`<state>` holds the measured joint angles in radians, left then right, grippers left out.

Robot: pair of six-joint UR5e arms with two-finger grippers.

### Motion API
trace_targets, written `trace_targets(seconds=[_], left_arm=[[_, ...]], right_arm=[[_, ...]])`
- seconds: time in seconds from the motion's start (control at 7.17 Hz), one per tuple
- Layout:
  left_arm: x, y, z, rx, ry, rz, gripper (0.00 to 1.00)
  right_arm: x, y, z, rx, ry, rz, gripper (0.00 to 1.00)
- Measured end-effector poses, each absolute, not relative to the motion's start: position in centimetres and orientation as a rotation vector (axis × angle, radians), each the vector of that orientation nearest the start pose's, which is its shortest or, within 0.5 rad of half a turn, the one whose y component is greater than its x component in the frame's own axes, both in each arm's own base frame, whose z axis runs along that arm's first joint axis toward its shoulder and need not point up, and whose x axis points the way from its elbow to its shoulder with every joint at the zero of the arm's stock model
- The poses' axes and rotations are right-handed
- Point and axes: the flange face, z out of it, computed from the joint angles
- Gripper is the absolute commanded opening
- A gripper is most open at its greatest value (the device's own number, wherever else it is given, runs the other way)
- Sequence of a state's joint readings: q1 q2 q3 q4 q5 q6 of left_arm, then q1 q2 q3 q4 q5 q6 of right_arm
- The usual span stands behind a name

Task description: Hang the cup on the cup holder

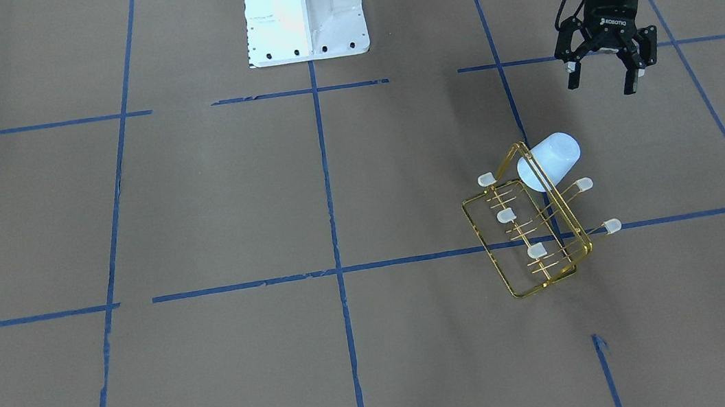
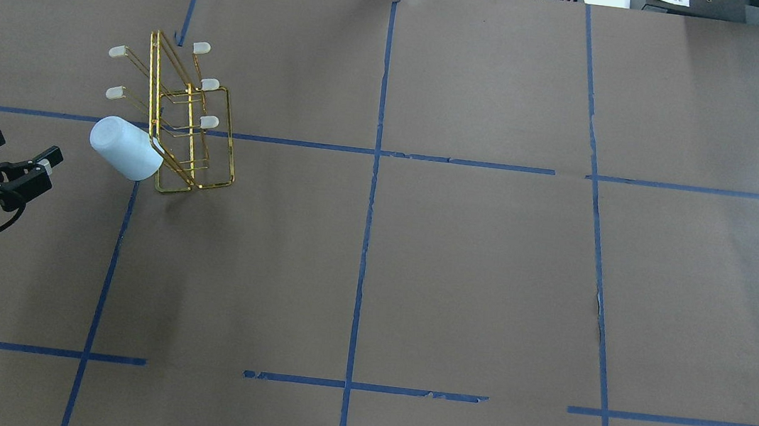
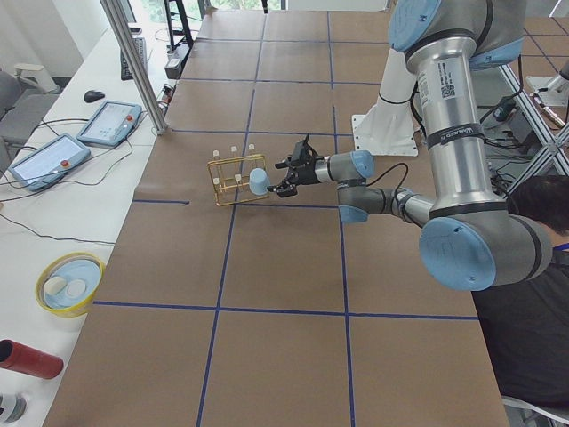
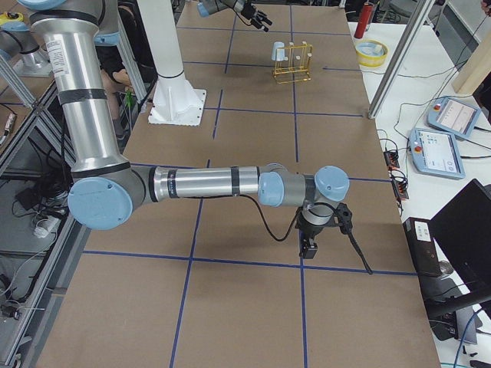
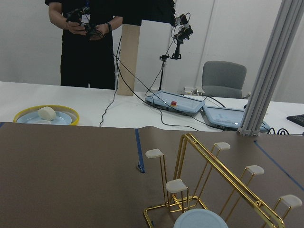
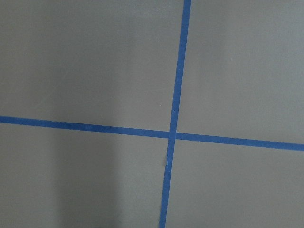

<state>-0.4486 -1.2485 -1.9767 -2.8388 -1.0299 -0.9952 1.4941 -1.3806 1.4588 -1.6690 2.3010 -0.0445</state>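
The black two-finger left gripper (image 1: 601,83) hangs with its jaws spread wide and nothing between them, near the cup but clear of it. The word "ROBOTIQ" is printed in white on its body, the only writing I can read. Just beyond it, the small pale blue-white plastic cup (image 1: 551,159) sits tilted on an end prong of the gold wire cup holder with white-capped prongs (image 1: 533,238). Its mouth is against the frame and its closed base points outward. It looks light, smooth and probably slippery, with thin walls that may flex, so a gentle grip across the sides near the base seems best. The wire rack would likely slide if nudged. It stands on the brown paper-covered table with blue tape lines (image 1: 196,203). Well apart, the right gripper (image 4: 311,244) points down; its jaws are apart.
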Motion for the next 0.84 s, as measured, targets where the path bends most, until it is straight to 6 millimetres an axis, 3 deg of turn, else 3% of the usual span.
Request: trace_targets(seconds=[0.56, 0.84], left_arm=[[17.0, -37.0, 49.3, 0.802, 0.832, -0.008, 1.00], [11.8, -39.6, 54.2, 0.627, 0.727, 0.115, 1.00]], right_arm=[[2.3, -57.3, 62.5, -0.031, -0.730, -0.108, 1.00], [2.3, -57.3, 62.5, -0.031, -0.730, -0.108, 1.00]])
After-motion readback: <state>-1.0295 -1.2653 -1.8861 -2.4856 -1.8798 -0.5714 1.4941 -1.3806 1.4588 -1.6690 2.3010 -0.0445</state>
